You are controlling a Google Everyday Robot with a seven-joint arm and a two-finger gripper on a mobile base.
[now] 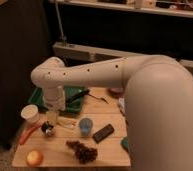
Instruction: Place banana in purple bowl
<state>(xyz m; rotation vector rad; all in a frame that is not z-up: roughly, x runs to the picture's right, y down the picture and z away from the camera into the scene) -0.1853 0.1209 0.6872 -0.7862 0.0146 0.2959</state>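
White cup [30,114] and orange carrot [27,134] sit left of the tool, not task items. The tool [51,120] hangs low over the worktop [110,156], can't tell if it is open or gripping anything; a dark round thing just under it looks like a small shiny metal object, and the pale banana [65,121] seems to lie on the worktop just right of the tool. Step judged as approach/grasp, banana not in the bowl yet; next move calls for shifting right, taking the banana across its middle, then carrying it over the bowl.
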